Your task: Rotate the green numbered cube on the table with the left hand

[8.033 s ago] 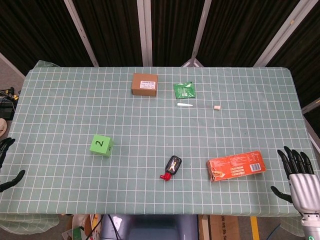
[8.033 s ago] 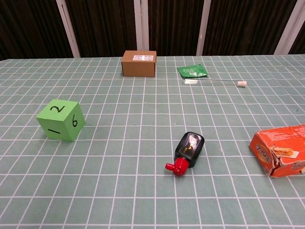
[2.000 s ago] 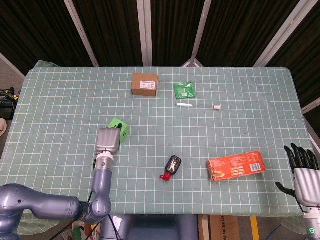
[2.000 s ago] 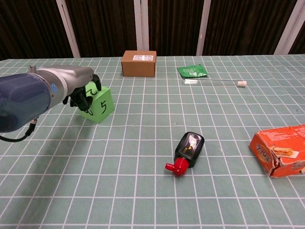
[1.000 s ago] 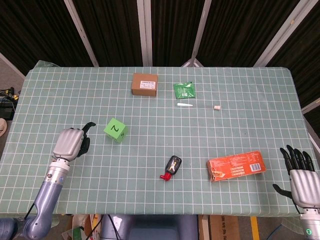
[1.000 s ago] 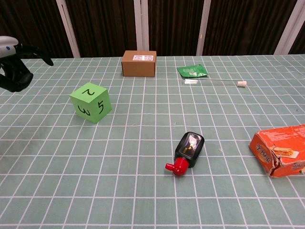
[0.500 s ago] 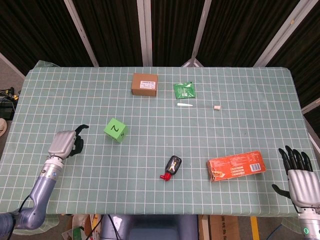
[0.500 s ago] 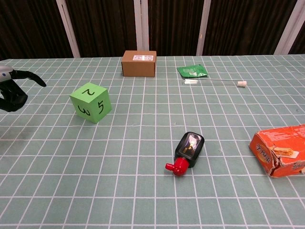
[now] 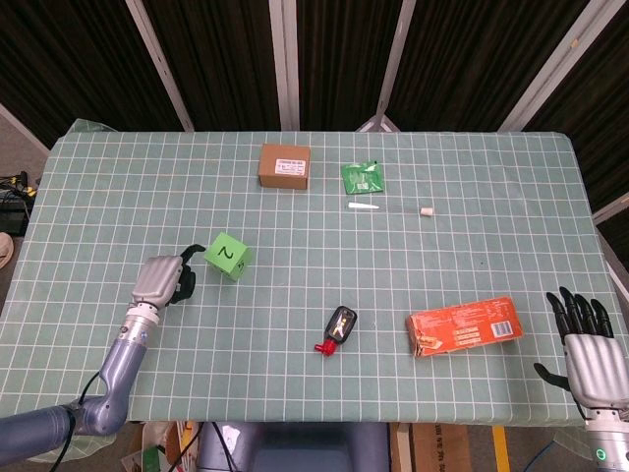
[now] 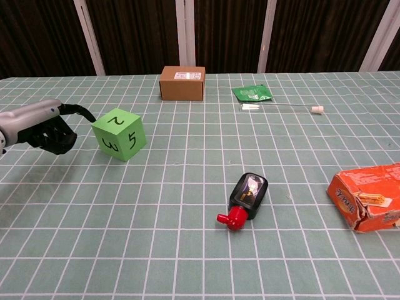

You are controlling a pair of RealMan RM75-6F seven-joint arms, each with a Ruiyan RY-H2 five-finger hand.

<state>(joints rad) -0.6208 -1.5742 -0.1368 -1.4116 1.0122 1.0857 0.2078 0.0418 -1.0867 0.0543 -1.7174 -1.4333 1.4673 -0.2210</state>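
Note:
The green numbered cube stands on the table left of centre, with 2 on top and 3 and 5 on its near faces. My left hand is just left of the cube and low over the cloth. It holds nothing; its fingers are partly curled and its thumb reaches toward the cube's left edge. Whether the thumb tip touches the cube I cannot tell. My right hand hangs off the table's near right corner with fingers spread and nothing in it.
A brown cardboard box and a green packet lie at the back. A thin rod with a white end and a pinkish cap lies near them. A black and red bottle and an orange carton sit near the front.
My left hand has moved right, back toward the cube, and now sits beside its left face. The cube has stayed put over the last second. The right hand is still.

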